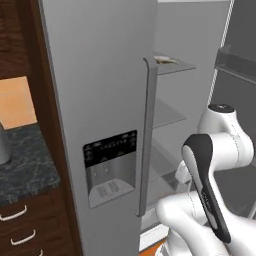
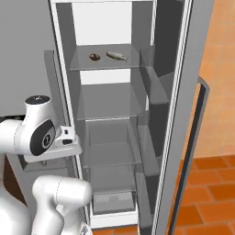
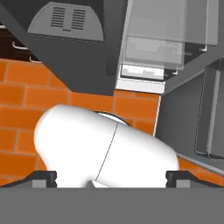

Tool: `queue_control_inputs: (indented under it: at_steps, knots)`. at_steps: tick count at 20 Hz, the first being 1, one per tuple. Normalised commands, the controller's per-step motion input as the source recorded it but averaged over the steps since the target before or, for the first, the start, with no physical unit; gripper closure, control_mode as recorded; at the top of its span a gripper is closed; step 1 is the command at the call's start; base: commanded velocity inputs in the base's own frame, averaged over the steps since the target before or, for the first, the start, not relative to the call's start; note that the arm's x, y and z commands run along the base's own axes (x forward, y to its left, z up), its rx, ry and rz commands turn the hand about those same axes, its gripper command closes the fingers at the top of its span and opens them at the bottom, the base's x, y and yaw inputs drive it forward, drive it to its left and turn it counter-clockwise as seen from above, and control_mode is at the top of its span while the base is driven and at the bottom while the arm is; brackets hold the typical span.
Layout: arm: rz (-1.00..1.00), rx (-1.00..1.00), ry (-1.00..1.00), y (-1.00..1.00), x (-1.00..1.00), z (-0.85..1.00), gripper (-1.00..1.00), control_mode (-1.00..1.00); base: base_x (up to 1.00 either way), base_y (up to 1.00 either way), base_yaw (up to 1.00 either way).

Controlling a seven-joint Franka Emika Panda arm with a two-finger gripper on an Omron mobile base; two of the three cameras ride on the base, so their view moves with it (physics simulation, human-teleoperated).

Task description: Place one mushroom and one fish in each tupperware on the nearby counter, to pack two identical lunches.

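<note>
— Where are the mushroom and fish?

— Upper middle of the right base view, on the top glass shelf (image 2: 103, 63) of the open grey fridge (image 2: 114, 114). The small rounded dark reddish-brown mushroom (image 2: 94, 57) lies to the left, and the flat elongated pale tan fish (image 2: 117, 56) is just beside it on the right, the two apart. In the left base view the fish (image 1: 165, 60) peeks past the edge of the closed grey fridge door (image 1: 100, 120), near the top of the frame.

— And the arm?

— The white arm (image 2: 41, 133) is folded low in front of the fridge, at the lower left of the right base view. Its claw (image 3: 111, 177) points down at the orange brick-tiled floor (image 3: 26, 100), the two small dark fingertips (image 3: 43, 177) standing far apart at the bottom corners of the hand view, released, with nothing between them.

— Any sign of the surface?

— At the left edge of the left base view, a dark grey speckled stone surface (image 1: 25, 160) sits over dark brown wooden drawers (image 1: 30, 225) with white curved handles.
</note>
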Motion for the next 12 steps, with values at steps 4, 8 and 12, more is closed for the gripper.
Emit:
queue_control_inputs:
  at_steps: [4,8,12]
  knots:
    - [0.0,0.0,0.0,0.0,0.0,0.0,-1.0,1.0,0.41,-0.24,-0.09]
    - [0.0,0.0,0.0,0.0,0.0,0.0,-1.0,1.0,0.19,-0.63,0.03]
    - [0.0,0.0,0.0,0.0,0.0,0.0,-1.0,1.0,0.07,-0.56,0.1]
